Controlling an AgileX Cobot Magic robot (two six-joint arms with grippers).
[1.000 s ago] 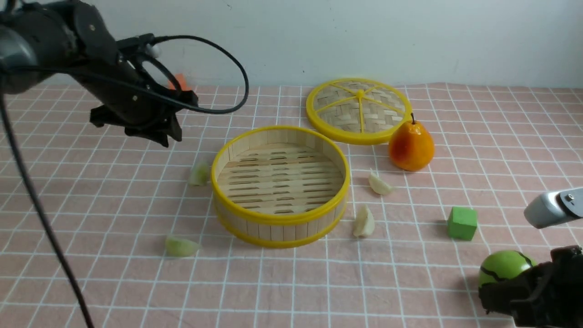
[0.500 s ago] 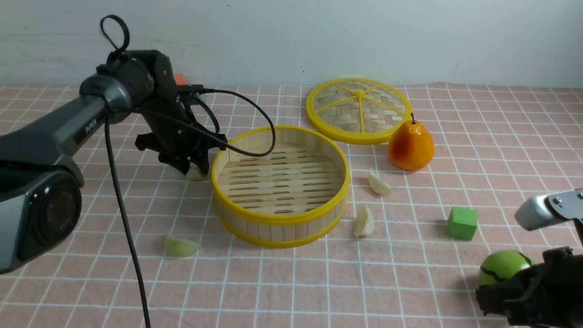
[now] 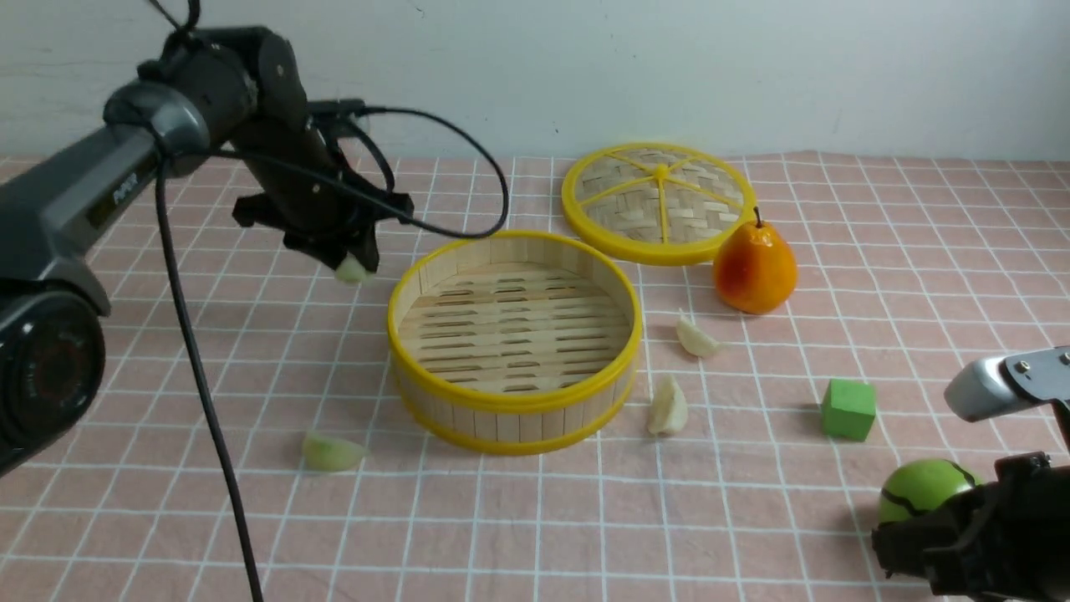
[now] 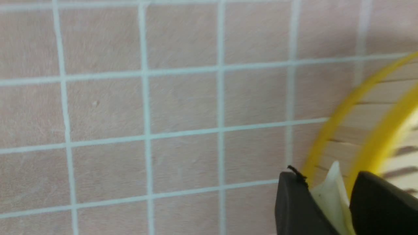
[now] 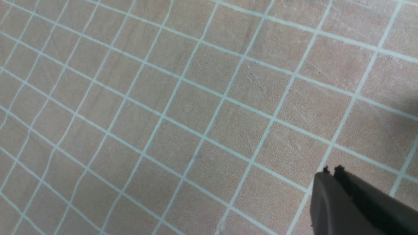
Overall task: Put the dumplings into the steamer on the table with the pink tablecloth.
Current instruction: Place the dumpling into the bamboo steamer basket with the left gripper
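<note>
**Risk of dropping short of the steamer**

Clamped in the left claw (image 3: 351, 262): one pale green dumpling (image 3: 352, 272), hanging above the pink tablecloth (image 3: 251, 351) just beside the steamer (image 3: 512, 414), on its left and apparently short of the rim. Shown in the left wrist view only as a thin wedge between the pads, so hard to tell how deep the grip goes. Small and glossy, so likely to slip or twist out under a jolt.

If let go here, would probably land on the tabletop (image 3: 585, 518) outside the wall, or strike the yellow rim and bounce away. If carried too low, could catch that rim and shove the basket. Safer to open only once well over the slatted floor.

Inside the steamer, nothing yet. Left on the cloth: a second green dumpling (image 3: 332, 451) at the front left, a near cream dumpling (image 3: 669, 407) and a far cream dumpling (image 3: 696, 337) on the right.

Right claw (image 5: 331, 171) pressed together on nothing, low at the front right beside a green ball (image 3: 924, 489). Little danger from it unless swung across the cream pair.
</note>
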